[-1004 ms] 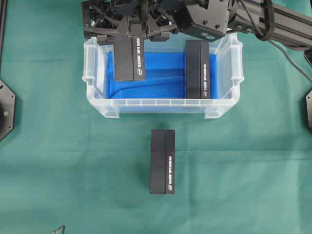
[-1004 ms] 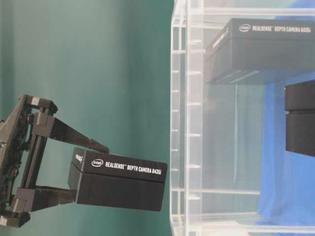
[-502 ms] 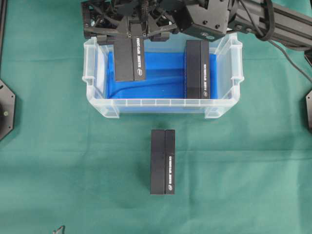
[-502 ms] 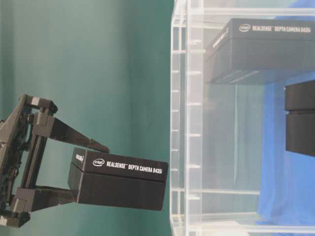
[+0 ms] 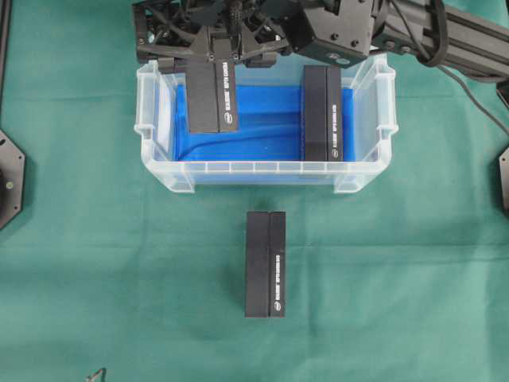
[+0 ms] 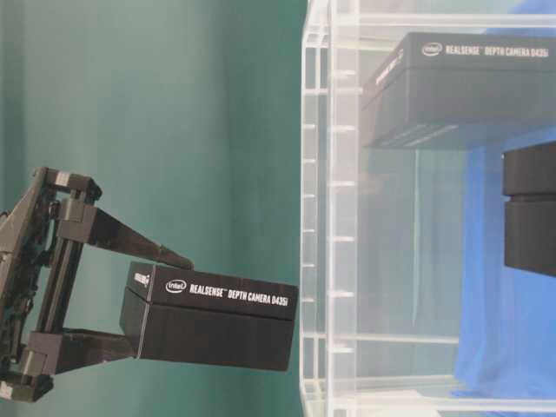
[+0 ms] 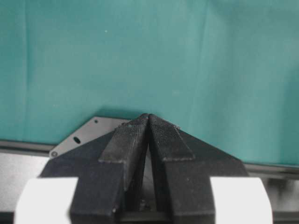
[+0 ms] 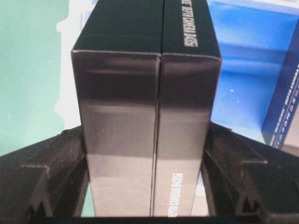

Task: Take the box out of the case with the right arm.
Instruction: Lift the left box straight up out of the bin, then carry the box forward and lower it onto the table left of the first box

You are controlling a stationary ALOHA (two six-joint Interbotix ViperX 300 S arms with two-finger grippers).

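My right gripper (image 5: 211,60) is shut on a long black box (image 5: 213,97) and holds it by one end over the left part of the case (image 5: 159,163), a clear tub lined with blue cloth. In the table-level view the held box (image 6: 213,320) hangs just outside the case's rim (image 6: 314,217), with the gripper (image 6: 156,304) clamped on it. The right wrist view shows the box (image 8: 147,84) filling the gap between both fingers (image 8: 58,163). A second black box (image 5: 322,113) lies inside the case at the right. My left gripper (image 7: 148,116) is shut on nothing.
A third black box (image 5: 265,264) lies on the green cloth (image 5: 413,278) in front of the case. Black arm bases sit at the left edge (image 5: 9,177) and the right edge (image 5: 503,179). The right arm's body (image 5: 445,36) reaches in from the top right.
The held box has drifted very slightly toward the case's rim in the table-level view. Nothing else has moved.
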